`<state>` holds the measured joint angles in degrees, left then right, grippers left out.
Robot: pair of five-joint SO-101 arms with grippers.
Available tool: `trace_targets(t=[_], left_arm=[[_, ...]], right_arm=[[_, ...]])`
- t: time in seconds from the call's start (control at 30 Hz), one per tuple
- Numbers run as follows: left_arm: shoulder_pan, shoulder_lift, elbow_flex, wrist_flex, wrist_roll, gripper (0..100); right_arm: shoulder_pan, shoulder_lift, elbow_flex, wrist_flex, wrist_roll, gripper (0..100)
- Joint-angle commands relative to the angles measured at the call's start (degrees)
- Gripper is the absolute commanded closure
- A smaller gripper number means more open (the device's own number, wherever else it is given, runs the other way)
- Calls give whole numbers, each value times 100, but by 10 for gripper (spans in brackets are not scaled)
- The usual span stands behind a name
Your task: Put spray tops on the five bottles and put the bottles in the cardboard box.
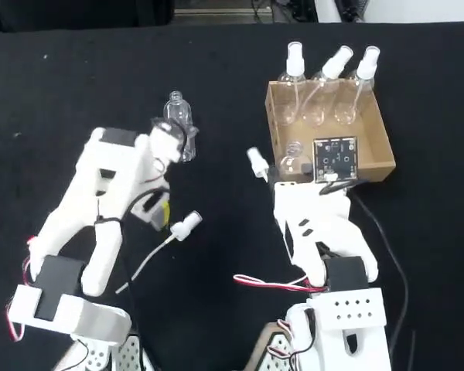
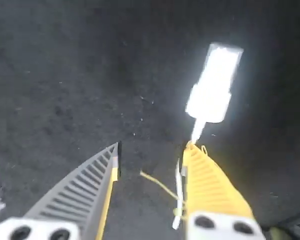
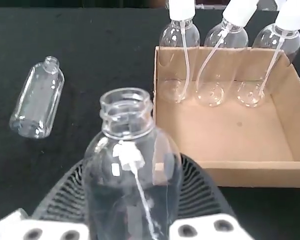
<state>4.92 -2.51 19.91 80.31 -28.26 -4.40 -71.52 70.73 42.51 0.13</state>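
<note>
My right gripper is shut on an uncapped clear bottle, held upright just in front of the cardboard box. A loose spray top lies right beside that bottle. Three bottles with spray tops lean against the box's far wall. Another uncapped bottle lies on the cloth to the left. My left gripper is open, low over the cloth, with a second spray top just past its yellow finger.
Black cloth covers the table. The second spray top's thin tube trails toward the left arm's base. Red and white cables lie by the right arm's base. The near half of the box floor is bare.
</note>
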Motion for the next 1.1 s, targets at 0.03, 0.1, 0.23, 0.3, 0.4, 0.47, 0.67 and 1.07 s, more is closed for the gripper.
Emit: trace_targets(t=[0.03,0.1,0.23,0.3,0.4,0.47,0.67,1.07], left_arm=[[901,-132,-620,545,211,800],[1138,-35,-409,404,211,798],[1235,431,-233,-62,237,716],[1200,633,-242,-325,246,679],[1200,853,-391,-527,237,694],[1200,949,-532,-527,211,703],[1042,1512,-620,-659,202,704],[497,1714,-1358,396,237,936]], right_arm=[[176,-145,-57,-149,-18,988],[343,-145,-57,-149,-26,988],[501,-154,-57,-158,-26,988],[484,-154,-57,-158,-26,988],[484,-154,-48,-158,-26,988],[484,-154,-48,-158,-26,988],[475,-154,-48,-158,-26,988],[475,-154,-48,-158,-26,988]])
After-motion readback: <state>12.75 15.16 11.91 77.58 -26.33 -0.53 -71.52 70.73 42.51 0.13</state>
